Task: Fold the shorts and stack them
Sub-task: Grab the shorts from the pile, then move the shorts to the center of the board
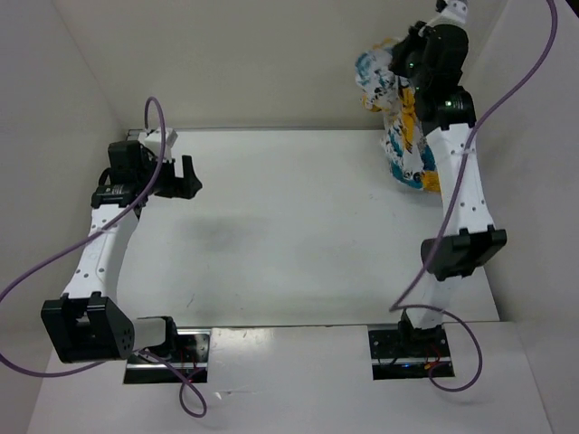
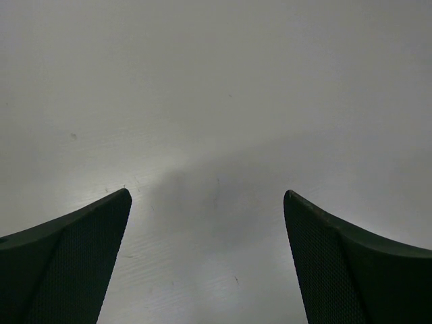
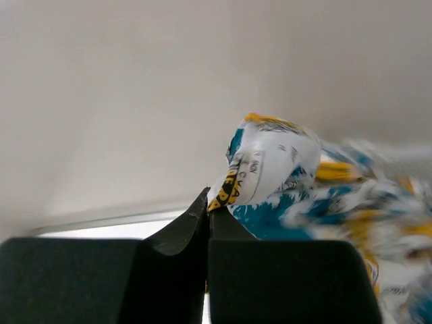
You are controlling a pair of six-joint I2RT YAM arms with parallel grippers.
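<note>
Right gripper (image 3: 208, 201) pinched shut on an edge of the shorts (image 1: 404, 136), held high at far right. The fabric hangs long axis roughly vertical, free end down. Left gripper (image 1: 185, 176) spread open, empty, at left.

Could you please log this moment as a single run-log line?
right claw: shut on shorts, fabric hanging at far right | left claw: open, empty, over table | folding: not begun

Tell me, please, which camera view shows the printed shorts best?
The top external view: the shorts hang in the air at the far right, mostly visible. The right wrist view shows only a blurred bunch pinched in the right gripper; the left wrist view shows only the table.
</note>
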